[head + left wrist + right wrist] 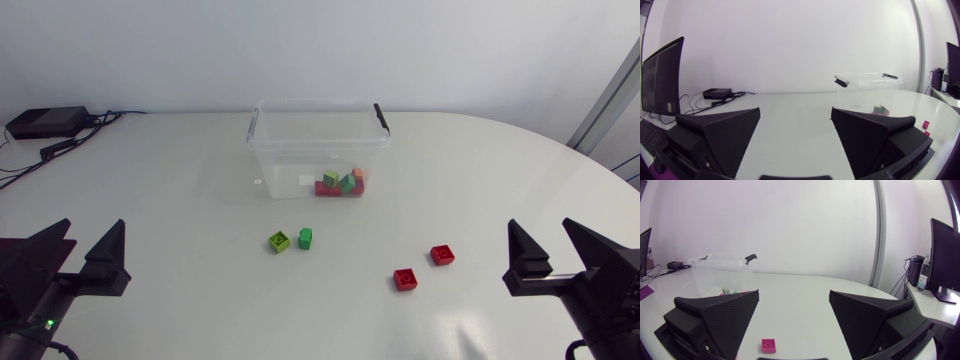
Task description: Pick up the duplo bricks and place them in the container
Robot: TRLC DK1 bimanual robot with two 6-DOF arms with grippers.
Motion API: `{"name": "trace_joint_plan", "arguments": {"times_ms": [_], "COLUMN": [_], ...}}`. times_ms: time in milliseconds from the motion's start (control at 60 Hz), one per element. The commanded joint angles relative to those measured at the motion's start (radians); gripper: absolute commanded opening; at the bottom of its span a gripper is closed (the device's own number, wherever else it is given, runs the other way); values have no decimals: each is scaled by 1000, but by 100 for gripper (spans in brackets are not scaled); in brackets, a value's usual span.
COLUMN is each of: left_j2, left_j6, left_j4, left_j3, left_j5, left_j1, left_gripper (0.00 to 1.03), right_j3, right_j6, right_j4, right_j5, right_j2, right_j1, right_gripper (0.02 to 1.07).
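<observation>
We count four loose bricks on the tabletop [150,180]: one lime brick [279,241], one green brick [305,237], a nearer red brick [405,279] and a farther red brick [442,254]. One clear container [290,160] holds several more bricks [340,184]. Our left tool [95,226] and right tool [540,226] both stand apart, empty.

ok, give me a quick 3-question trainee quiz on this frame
1. How many duplo bricks lie loose on the table, outside the container?
2. True or false: the left gripper and the right gripper are both open and empty.
3. Which loose bricks lie nearest the right gripper? A: the two red ones. B: the two green ones. C: an orange one.

Key
1. Four: lime brick, green brick, red brick, second red brick.
2. True.
3. A.
</observation>
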Motion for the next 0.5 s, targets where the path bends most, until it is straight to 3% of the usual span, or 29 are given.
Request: {"name": "trace_joint_plan", "arguments": {"times_ms": [0,483], "left_j2": [-10,-12], "left_j6": [-3,-1], "left_j4": [6,9], "left_j3": [-20,-20], "left_j5": [-3,-3], "left_j1": [-7,-15], "left_gripper": [99,99], "right_j3": [-22,-22], "right_j6": [20,17], "right_j4": [12,5], "right_j5": [4,4], "right_j2": [-7,-5], "right_j1": [7,13], "right_gripper": [103,103]}}
